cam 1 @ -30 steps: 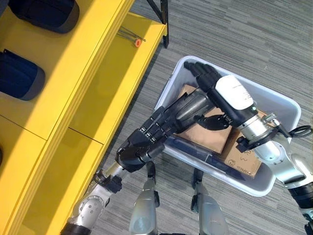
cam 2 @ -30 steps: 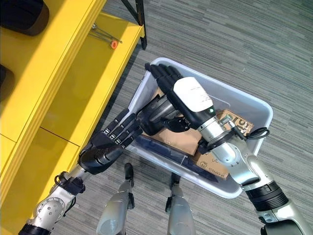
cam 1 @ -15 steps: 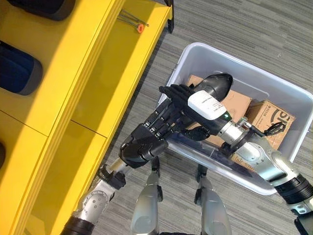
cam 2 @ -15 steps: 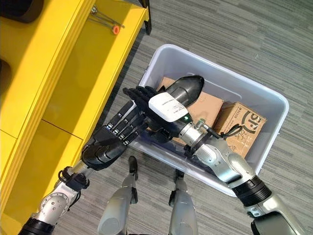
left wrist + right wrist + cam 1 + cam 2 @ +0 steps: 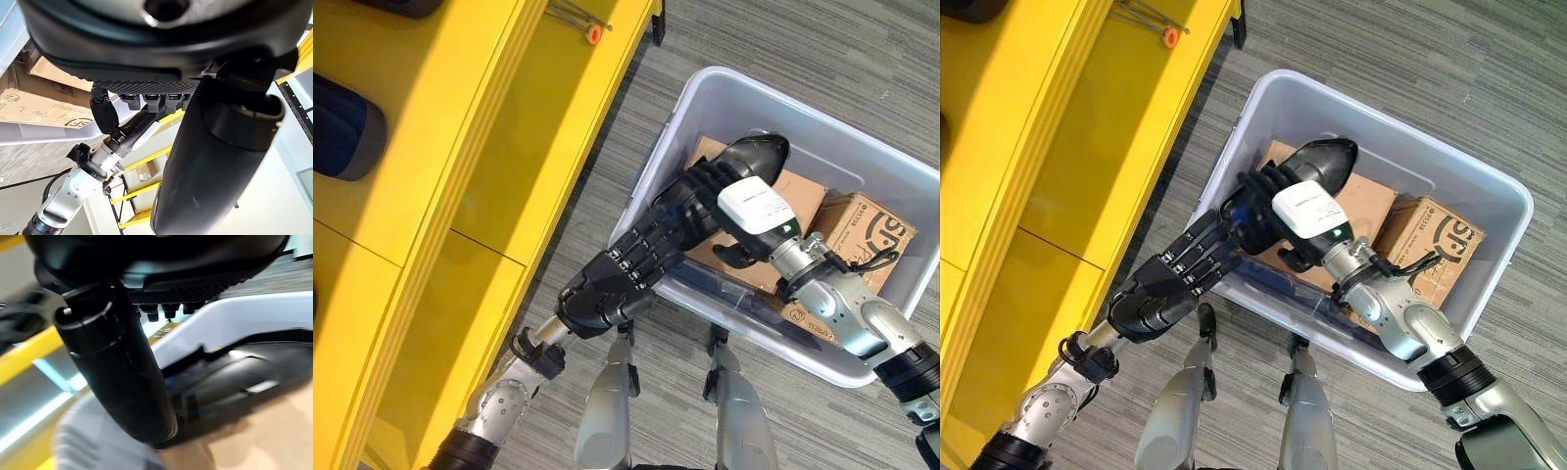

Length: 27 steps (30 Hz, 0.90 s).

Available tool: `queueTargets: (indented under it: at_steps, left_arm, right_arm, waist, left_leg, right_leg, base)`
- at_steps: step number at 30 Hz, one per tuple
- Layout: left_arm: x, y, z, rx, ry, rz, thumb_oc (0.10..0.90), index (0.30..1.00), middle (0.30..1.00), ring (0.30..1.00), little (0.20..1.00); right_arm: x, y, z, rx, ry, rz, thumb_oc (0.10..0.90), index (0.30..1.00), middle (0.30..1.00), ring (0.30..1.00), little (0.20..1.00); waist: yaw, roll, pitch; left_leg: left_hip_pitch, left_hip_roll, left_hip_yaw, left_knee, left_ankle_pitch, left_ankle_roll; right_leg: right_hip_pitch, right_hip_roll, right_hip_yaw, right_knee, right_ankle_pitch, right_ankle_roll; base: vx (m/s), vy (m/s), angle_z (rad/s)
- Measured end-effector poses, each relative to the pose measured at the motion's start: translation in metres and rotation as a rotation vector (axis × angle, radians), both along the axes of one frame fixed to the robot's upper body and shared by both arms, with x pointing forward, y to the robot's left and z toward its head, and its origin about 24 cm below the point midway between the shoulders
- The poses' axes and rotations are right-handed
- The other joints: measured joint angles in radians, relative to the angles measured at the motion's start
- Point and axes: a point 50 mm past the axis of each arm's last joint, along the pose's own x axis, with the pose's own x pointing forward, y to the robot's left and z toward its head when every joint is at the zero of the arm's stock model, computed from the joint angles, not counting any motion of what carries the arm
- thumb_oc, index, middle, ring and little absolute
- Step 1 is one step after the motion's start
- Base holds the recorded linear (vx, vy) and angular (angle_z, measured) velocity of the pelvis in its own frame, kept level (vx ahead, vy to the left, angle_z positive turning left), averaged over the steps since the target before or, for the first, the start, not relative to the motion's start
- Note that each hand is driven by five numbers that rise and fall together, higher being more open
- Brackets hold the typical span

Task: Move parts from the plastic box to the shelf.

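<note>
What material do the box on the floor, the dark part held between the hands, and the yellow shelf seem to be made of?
Box: opaque pale grey plastic, with smooth, rounded walls.
Dark part: probably moulded black plastic or rubber, with a soft sheen along its curved surface.
Shelf: looks like painted metal or laminated board, an even glossy yellow; I cannot tell which.

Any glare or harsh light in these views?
Left eye view: even light, a soft sheen on the yellow shelf, faint highlights on the plastic box rim. Left wrist view: bright backdrop leaves the left hand in silhouette. Right wrist view: a pale glare streak beside the right hand.
</note>
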Motion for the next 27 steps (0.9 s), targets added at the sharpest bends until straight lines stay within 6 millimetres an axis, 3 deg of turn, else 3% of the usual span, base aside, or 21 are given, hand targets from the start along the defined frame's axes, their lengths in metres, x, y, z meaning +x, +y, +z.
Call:
queueTargets:
  at_steps: [3, 8, 9, 13, 18, 22, 27]
  left_arm:
    - [-0.001, 0.003, -0.003, 0.003, 0.012, 0.01, 0.9, 1.0, 1.0, 1.0, 1.0]
    - [-0.001, 0.008, -0.006, -0.016, 0.03, 0.042, 0.9, 1.0, 1.0, 1.0, 1.0]
    - [-0.002, 0.008, -0.009, -0.018, 0.042, 0.045, 0.9, 1.0, 1.0, 1.0, 1.0]
    - [-0.006, 0.009, -0.015, -0.014, 0.068, 0.047, 0.9, 1.0, 1.0, 1.0, 1.0]
    - [-0.003, 0.008, -0.012, -0.013, 0.053, 0.041, 0.9, 1.0, 1.0, 1.0, 1.0]
    - [-0.002, 0.012, -0.017, -0.007, 0.073, 0.052, 0.9, 1.0, 1.0, 1.0, 1.0]
    - [-0.003, 0.012, -0.02, -0.012, 0.065, 0.028, 0.9, 1.0, 1.0, 1.0, 1.0]
  right_arm:
    - [0.004, -0.016, -0.002, -0.036, -0.038, -0.056, 0.9, 1.0, 1.0, 1.0, 1.0]
    - [0.01, -0.032, 0.012, 0.007, -0.13, -0.126, 0.9, 1.0, 1.0, 1.0, 1.0]
    - [0.017, -0.037, 0.015, 0.011, -0.136, -0.158, 0.9, 1.0, 1.0, 1.0, 1.0]
    - [0.029, -0.036, 0.023, 0.004, -0.148, -0.175, 0.9, 1.0, 1.0, 1.0, 1.0]
    - [0.036, -0.024, 0.009, -0.116, -0.089, -0.139, 0.9, 1.0, 1.0, 1.0, 1.0]
    - [0.049, -0.044, 0.004, -0.165, -0.043, -0.249, 0.9, 1.0, 1.0, 1.0, 1.0]
    - [0.048, -0.039, 0.002, -0.236, -0.079, -0.207, 0.9, 1.0, 1.0, 1.0, 1.0]
  waist:
    - [0.001, 0.0, 0.0]
    - [0.01, 0.0, 0.0]
    - [0.03, 0.0, 0.0]
    - [0.049, 0.001, 0.0]
    - [0.062, 0.002, 0.0]
    - [0.083, 0.021, 0.002]
    - [0.08, 0.022, 0.002]
  left_leg:
    - [0.0, 0.0, -0.001, 0.0, 0.0, 0.0]
    - [0.001, 0.001, -0.018, 0.009, 0.001, 0.0]
    - [0.0, 0.002, -0.02, 0.013, 0.002, -0.001]
    - [-0.018, 0.002, -0.028, 0.017, 0.004, -0.001]
    - [-0.03, -0.003, -0.03, 0.018, 0.006, 0.001]
    - [-0.03, -0.003, -0.043, 0.024, 0.007, 0.002]
    - [-0.04, 0.0, -0.048, 0.029, 0.008, 0.0]
  right_leg:
    - [0.0, 0.0, 0.0, 0.002, -0.001, 0.0]
    - [-0.001, -0.002, -0.014, 0.032, -0.017, -0.004]
    - [-0.004, -0.002, -0.016, 0.044, -0.024, -0.005]
    - [-0.025, -0.006, -0.025, 0.066, -0.033, -0.005]
    - [-0.038, -0.012, -0.025, 0.074, -0.034, -0.004]
    - [-0.035, -0.014, -0.032, 0.088, -0.04, -0.005]
    - [-0.061, -0.016, -0.032, 0.129, -0.06, -0.007]
  base:
    - [0.0, 0.0, 0.0]
    - [-0.02, -0.059, 0.06]
    - [-0.03, -0.082, 0.09]
    - [-0.03, -0.022, 0.07]
    - [0.0, 0.0, 0.01]
    - [0.01, -0.021, 0.06]
    - [0.03, -0.056, 0.02]
